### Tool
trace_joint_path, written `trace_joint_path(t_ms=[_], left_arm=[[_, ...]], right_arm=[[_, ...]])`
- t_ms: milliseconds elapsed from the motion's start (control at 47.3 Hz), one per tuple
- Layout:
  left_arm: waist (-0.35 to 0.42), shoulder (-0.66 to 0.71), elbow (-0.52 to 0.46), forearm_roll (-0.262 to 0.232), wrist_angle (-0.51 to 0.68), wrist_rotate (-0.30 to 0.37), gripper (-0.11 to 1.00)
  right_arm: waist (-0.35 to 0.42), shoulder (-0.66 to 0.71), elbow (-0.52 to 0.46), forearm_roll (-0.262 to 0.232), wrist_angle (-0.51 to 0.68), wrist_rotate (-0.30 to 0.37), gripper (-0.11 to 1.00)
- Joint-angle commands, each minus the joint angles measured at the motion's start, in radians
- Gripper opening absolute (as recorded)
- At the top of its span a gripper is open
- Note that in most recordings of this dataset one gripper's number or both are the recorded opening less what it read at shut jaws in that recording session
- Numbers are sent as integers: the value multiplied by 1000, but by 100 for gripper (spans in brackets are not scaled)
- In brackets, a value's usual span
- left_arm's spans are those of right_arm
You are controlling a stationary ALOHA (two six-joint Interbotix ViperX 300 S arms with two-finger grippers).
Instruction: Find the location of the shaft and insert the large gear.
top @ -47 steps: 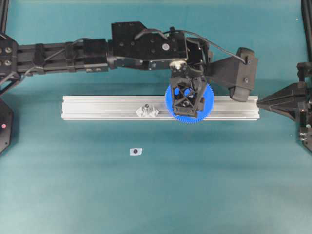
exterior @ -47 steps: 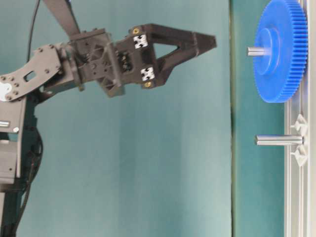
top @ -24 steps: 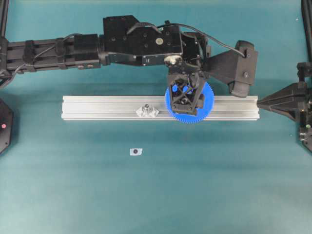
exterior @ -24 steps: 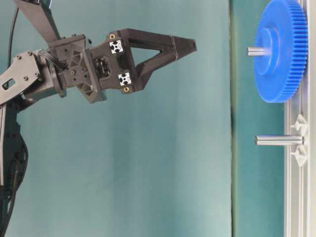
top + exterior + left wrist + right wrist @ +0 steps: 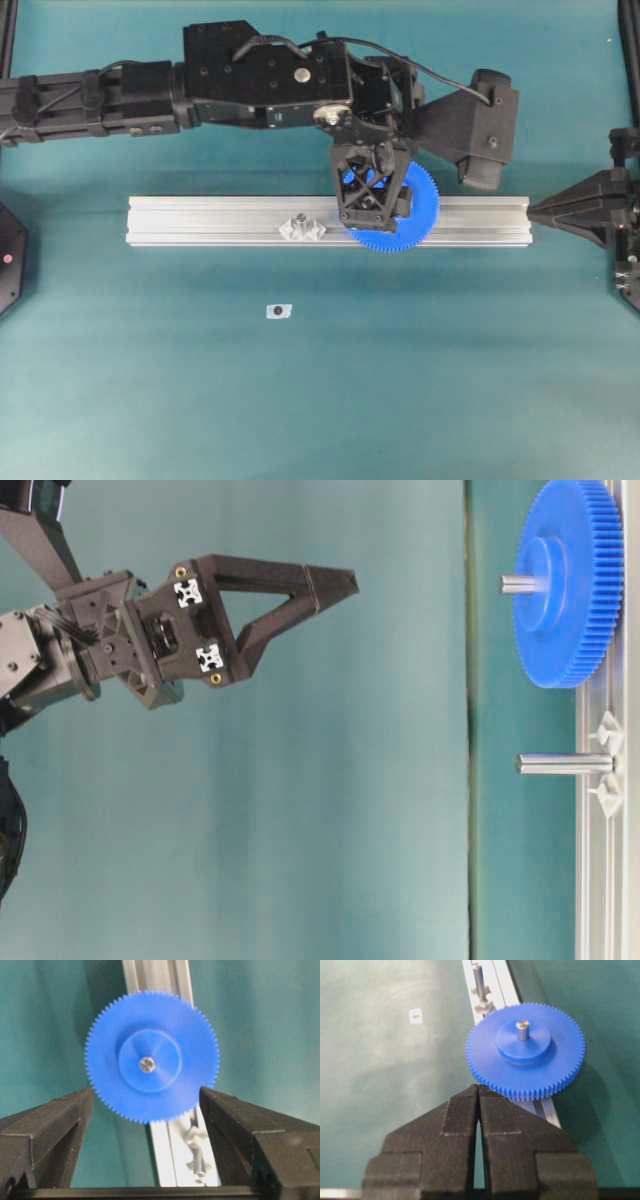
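Note:
The large gear point(image 5: 422, 205) is a bright blue toothed disc lying flat across the aluminium rail point(image 5: 200, 220). The pale-grey tip of the shaft point(image 5: 518, 583) pokes out through its hub, as the left wrist view point(image 5: 146, 1064) and the right wrist view point(image 5: 522, 1027) also show. My left gripper point(image 5: 342, 580) hangs well above the gear point(image 5: 565, 590), open and empty, its fingers point(image 5: 60, 1120) wide on either side of the disc point(image 5: 112, 1060). My right gripper point(image 5: 531, 211) is shut and empty at the rail's right end, pointing at the gear's rim point(image 5: 530, 1075).
A second pale-grey pin point(image 5: 303, 226), flanked by small clear mounts, stands bare on the rail left of the gear point(image 5: 565, 764). A small flat whitish square with a dark spot at its centre lies on the teal table in front of the rail.
The left gripper has drawn back, higher above the gear, its arm sliding toward the left. Its jaws stayed open. The gear and the right gripper have not moved.

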Motion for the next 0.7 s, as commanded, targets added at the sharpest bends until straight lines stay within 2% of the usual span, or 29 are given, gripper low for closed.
trace_joint_path(t_ms=[0, 676], left_arm=[[-5, -57, -6, 3, -12, -6, 83], [-5, -60, 8, 3, -37, -25, 83]], right_arm=[[-3, 5, -26, 0, -5, 9, 1], [-3, 0, -23, 0, -5, 8, 1]])
